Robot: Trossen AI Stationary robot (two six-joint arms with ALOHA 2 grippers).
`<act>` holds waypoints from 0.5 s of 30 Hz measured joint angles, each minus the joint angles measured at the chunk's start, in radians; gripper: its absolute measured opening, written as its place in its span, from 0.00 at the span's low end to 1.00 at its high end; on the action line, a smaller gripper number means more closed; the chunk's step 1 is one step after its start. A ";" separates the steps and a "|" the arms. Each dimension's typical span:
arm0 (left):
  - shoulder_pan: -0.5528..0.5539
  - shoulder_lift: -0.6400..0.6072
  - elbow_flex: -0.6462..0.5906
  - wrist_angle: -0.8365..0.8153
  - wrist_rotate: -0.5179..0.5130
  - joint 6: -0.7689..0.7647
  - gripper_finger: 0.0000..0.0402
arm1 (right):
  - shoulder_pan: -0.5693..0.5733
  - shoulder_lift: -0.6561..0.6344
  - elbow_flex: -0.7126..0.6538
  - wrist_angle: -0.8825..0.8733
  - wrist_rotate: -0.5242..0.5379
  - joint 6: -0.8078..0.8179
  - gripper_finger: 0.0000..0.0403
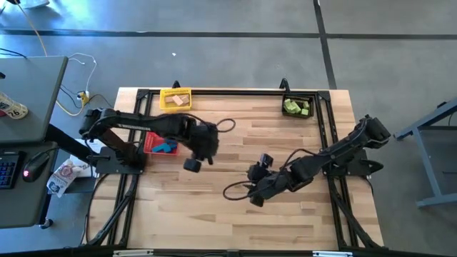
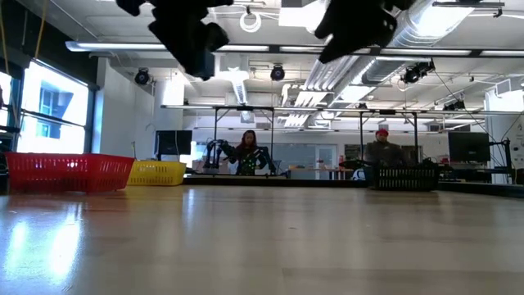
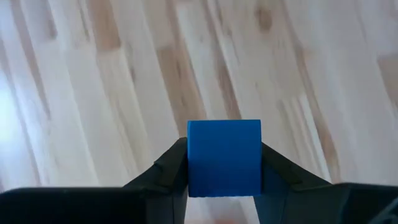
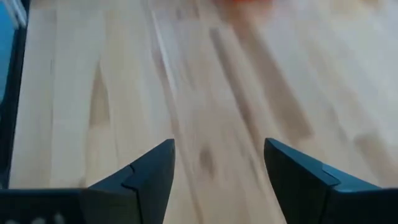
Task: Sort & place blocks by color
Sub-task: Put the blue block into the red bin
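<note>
A blue wooden cube [image 3: 224, 158] sits between the fingers of my left gripper [image 1: 193, 165], which hovers above the table's middle, just right of the red basket [image 1: 148, 147]. That basket holds other blue blocks [image 1: 167, 147]. The yellow basket [image 1: 175, 99] at the far edge holds tan blocks. The black basket [image 1: 298, 106] at the far right holds light green blocks. My right gripper [image 1: 254, 199] hangs open over bare wood [image 4: 217, 155] right of centre, holding nothing. My left gripper pinches the blue cube between its two fingers [image 3: 171, 168], one finger on each of two opposite side faces [image 3: 194, 168]. The cube is lifted clear of the table.
The table frame's black rails [image 1: 214, 91] run along the far edge and both sides. A cable [image 1: 227, 126] loops off the left arm. In the low view people sit at benches [image 2: 250, 156] far behind the table. Bare wood [image 1: 235, 221] lies toward the near edge.
</note>
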 joint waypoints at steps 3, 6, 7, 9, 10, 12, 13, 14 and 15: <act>0.039 -0.036 0.000 -0.101 0.001 -0.026 0.26 | 0.000 0.000 0.000 -0.100 -0.077 0.058 0.56; 0.083 -0.063 0.000 -0.182 -0.014 -0.063 0.27 | 0.000 0.000 0.000 -0.205 -0.136 0.112 0.55; 0.099 -0.070 0.000 -0.222 -0.035 -0.073 0.27 | 0.000 0.000 0.000 -0.243 -0.149 0.134 0.55; 0.127 -0.079 0.000 -0.277 -0.088 -0.096 0.27 | 0.005 0.000 0.000 -0.311 -0.161 0.183 0.55; 0.144 -0.078 0.000 -0.307 -0.114 -0.107 0.27 | 0.008 0.000 0.000 -0.349 -0.171 0.207 0.55; 0.183 -0.075 0.000 -0.384 -0.149 -0.126 0.27 | 0.016 0.000 0.000 -0.411 -0.193 0.243 0.55; 0.203 -0.075 -0.001 -0.413 -0.158 -0.136 0.27 | 0.022 0.000 0.000 -0.437 -0.205 0.257 0.55; 0.224 -0.077 -0.008 -0.427 -0.162 -0.142 0.27 | 0.028 0.000 0.000 -0.464 -0.213 0.272 0.55; 0.243 -0.077 -0.018 -0.440 -0.162 -0.143 0.27 | 0.035 0.000 0.000 -0.487 -0.219 0.290 0.55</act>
